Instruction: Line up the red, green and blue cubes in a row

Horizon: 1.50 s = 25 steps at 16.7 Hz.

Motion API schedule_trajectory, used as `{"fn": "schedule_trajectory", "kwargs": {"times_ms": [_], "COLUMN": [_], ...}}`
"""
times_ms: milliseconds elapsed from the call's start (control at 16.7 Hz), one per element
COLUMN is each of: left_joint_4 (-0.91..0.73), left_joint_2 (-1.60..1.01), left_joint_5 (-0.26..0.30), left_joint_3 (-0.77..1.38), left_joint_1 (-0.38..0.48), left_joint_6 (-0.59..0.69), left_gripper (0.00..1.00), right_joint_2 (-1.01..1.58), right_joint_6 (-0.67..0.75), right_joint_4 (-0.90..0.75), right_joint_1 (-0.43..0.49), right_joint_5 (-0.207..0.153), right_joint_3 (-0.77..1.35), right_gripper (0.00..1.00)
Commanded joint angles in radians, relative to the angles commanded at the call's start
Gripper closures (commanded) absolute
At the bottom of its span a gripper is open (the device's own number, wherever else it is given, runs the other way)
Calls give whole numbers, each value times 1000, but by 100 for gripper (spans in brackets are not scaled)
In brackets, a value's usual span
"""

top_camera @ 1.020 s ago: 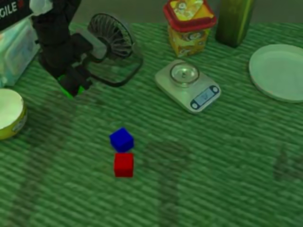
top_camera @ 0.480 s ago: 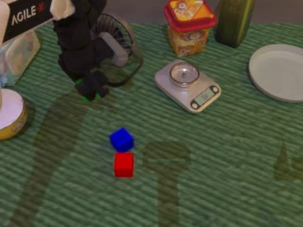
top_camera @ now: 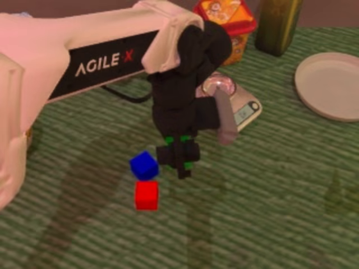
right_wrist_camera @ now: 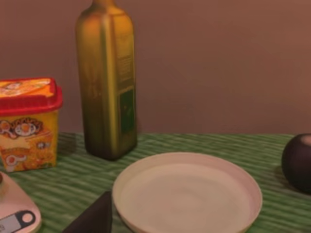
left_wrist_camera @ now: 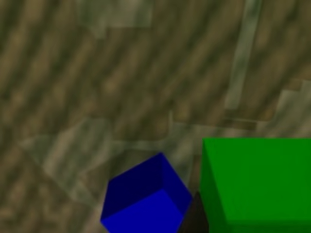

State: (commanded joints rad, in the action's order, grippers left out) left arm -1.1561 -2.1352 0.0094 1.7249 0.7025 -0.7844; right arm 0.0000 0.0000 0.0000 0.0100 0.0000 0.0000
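Presently the green cube (left_wrist_camera: 255, 187) sits clamped in the left gripper (top_camera: 180, 157), carried just above the surface near its middle, immediately beside the blue cube (top_camera: 144, 165). Blue cube rests on the surface, turned slightly; the red cube (top_camera: 146, 195) lies just on its near side, apparently touching or nearly so. Handling judgement: cubes look small, rigid, light, matte-faced, so little slip risk; best held across two opposite flat faces, squarely, as edges would twist out. Placing the green one calls for care not to nudge the blue. Kitchen scale (top_camera: 242, 107) stands behind the arm, yellow tub (top_camera: 227, 22) and olive oil bottle (top_camera: 276, 22) at the far edge, white plate (top_camera: 331, 84) toward the right edge. Right gripper only partly seen; its wrist view faces plate and bottle.
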Motion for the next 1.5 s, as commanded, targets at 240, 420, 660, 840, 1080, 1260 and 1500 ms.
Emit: {"fn": "schedule_trajectory", "kwargs": {"times_ms": [240,420,660,840,1080,1260,1500], "left_joint_4": [10,9,83,199,246,246,246], "left_joint_2": [33,28,4,-36,-58,-58,-58], "left_joint_5": [-1,-1,0,0,0,0,0], "left_joint_3": [-39,-36,-84,-152,-185,-185,-185], "left_joint_1": [66,62,66,66,69,69,69], "left_joint_6": [-19,-19,-19,-17,-17,-17,-17], "left_gripper": [100,100,100,100,100,92,62], "right_joint_2": [0,0,0,0,0,0,0], "right_joint_6": [0,0,0,0,0,0,0], "right_joint_4": [0,0,0,0,0,0,0], "right_joint_1": [0,0,0,0,0,0,0], "right_joint_5": [0,0,0,0,0,0,0], "right_joint_3": [0,0,0,0,0,0,0], "right_gripper": [0,0,0,0,0,0,0]}}
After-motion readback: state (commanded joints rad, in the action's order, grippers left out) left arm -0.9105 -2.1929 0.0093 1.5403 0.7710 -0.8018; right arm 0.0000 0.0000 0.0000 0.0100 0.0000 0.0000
